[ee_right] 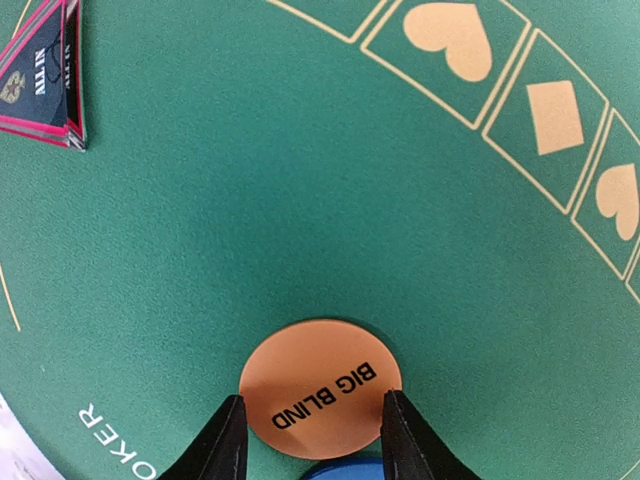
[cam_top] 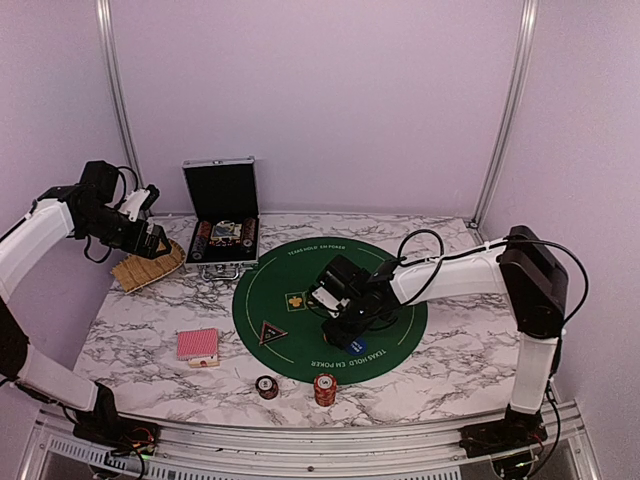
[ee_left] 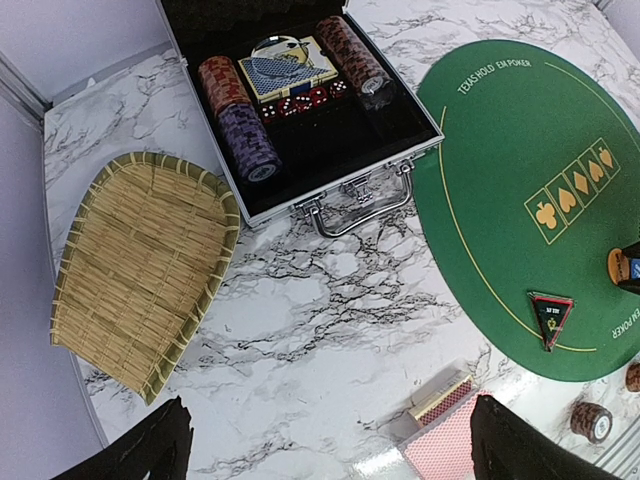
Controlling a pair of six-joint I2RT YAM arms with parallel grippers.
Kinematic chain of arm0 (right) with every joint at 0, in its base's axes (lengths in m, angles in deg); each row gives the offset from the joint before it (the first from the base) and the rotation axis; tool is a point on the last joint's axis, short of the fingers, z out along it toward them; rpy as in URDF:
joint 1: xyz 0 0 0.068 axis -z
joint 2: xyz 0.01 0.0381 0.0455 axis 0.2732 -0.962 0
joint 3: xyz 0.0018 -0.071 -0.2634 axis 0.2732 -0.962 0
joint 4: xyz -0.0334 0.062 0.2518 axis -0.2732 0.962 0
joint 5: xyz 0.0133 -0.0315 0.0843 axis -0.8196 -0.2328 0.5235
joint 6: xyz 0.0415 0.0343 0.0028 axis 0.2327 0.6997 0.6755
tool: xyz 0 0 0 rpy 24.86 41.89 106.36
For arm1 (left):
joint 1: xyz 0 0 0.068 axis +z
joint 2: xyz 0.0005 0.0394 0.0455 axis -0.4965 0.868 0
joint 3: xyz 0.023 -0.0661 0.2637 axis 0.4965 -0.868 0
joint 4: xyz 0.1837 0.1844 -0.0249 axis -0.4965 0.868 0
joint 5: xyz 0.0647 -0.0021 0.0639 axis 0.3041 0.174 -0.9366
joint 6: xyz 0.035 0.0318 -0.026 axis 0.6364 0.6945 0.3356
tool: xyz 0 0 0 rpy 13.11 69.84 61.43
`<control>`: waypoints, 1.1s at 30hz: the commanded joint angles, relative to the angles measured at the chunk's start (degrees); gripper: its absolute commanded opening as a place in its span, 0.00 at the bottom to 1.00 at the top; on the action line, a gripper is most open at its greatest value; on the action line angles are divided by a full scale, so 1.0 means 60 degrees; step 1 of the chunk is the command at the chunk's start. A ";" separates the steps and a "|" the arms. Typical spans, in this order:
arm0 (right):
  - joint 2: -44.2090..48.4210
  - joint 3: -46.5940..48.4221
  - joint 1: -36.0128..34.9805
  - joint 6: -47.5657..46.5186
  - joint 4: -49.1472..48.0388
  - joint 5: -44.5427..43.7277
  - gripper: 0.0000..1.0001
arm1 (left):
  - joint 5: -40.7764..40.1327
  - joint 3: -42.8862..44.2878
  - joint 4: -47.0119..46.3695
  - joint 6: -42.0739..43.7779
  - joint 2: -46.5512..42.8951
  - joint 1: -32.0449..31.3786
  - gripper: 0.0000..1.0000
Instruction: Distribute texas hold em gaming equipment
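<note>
Near green mat (ee_right: 250, 200) edge, right gripper (ee_right: 312, 440) clamps orange button (ee_right: 320, 385); left gripper (ee_left: 330, 450) spread above marble (ee_left: 330, 300).

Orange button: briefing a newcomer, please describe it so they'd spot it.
Find the round green felt mat, then the right end effector over it. Between its fingers lies the round orange button printed BIG BLIND; its neighbour is a round blue button.

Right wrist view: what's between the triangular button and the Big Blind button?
Only bare green mat between triangular button and Big Blind button, right wrist view.
</note>
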 commanded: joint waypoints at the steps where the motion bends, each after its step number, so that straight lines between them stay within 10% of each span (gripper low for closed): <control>1: -0.0243 0.0067 0.0175 0.0031 -0.0159 -0.0008 0.44 | 0.0124 0.0233 0.0279 0.0183 -0.0022 -0.0007 0.99; 19: -0.1076 0.1057 0.0429 -0.0243 -0.0385 -0.0953 0.44 | -0.0010 0.0228 0.0286 0.0258 -0.0047 -0.0004 0.99; 25: -0.0444 0.0378 0.0445 0.0057 -0.0638 -0.0641 0.69 | -0.0076 0.0220 0.0315 0.0372 -0.0026 -0.0007 0.99; 33: 0.0032 -0.0202 0.0389 0.0188 -0.0602 -0.0400 0.72 | 0.0029 0.0288 0.0330 0.0302 -0.0036 -0.0007 0.99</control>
